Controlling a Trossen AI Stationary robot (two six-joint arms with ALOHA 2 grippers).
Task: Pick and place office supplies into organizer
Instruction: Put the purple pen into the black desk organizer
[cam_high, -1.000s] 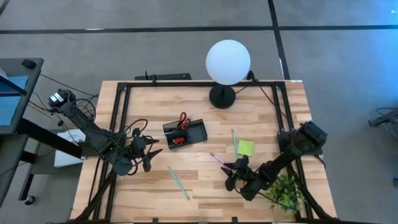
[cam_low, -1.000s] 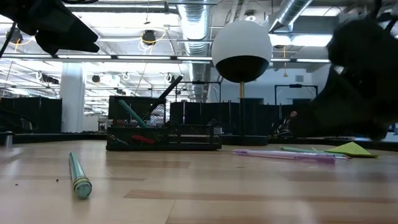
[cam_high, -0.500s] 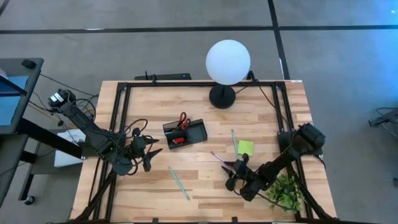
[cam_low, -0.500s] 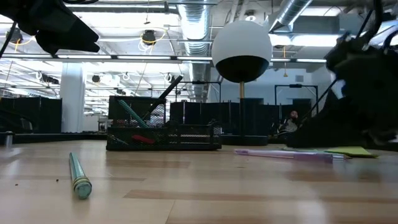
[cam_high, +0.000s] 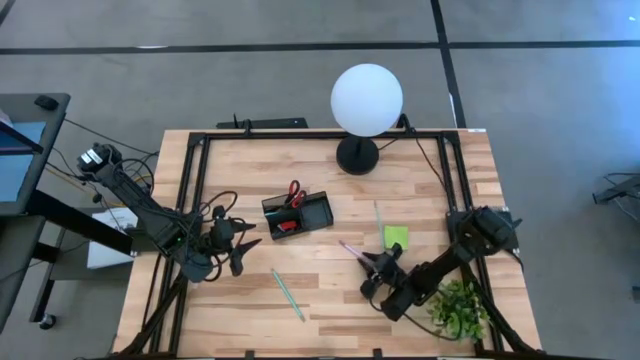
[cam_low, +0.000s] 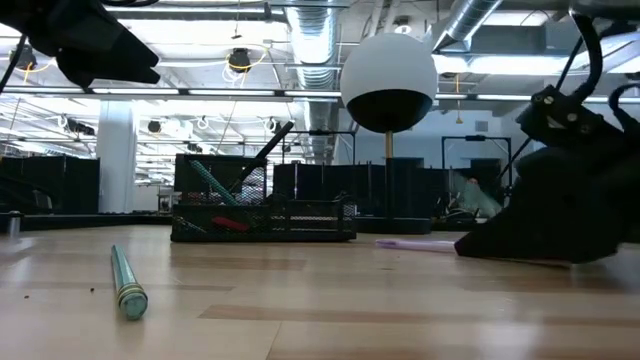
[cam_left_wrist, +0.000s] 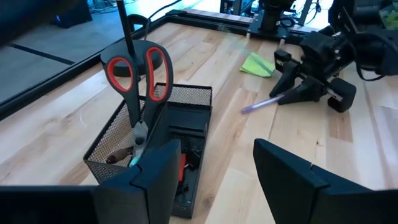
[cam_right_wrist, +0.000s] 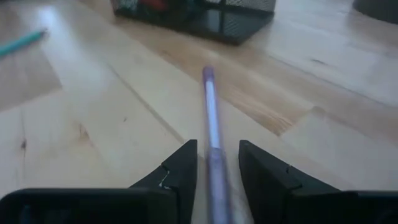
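A pink-purple pen (cam_high: 350, 249) lies flat on the table; it also shows in the right wrist view (cam_right_wrist: 209, 99). My right gripper (cam_high: 368, 263) is low at the pen's near end and open. Its two fingers stand one on each side of the pen (cam_right_wrist: 217, 149), with a small gap on both sides. The black mesh organizer (cam_high: 297, 214) holds the red-handled scissors (cam_left_wrist: 138, 74) upright. My left gripper (cam_high: 240, 250) is open and empty, above the table on the organizer's near left. A teal pen (cam_high: 287, 293), a green pen (cam_high: 377, 215) and the lime sticky pad (cam_high: 395, 237) lie on the table.
The white globe lamp (cam_high: 367, 100) stands at the far edge. A black bar device (cam_high: 270, 123) lies left of it. A green plant (cam_high: 458, 308) stands at the near right, beside my right arm. Bare wood lies between the organizer and the pink-purple pen.
My right gripper has gone down to the table and a little toward the left and far edges. It now stands over the near end of the pink-purple pen, and in the low view it hides the sticky pad.
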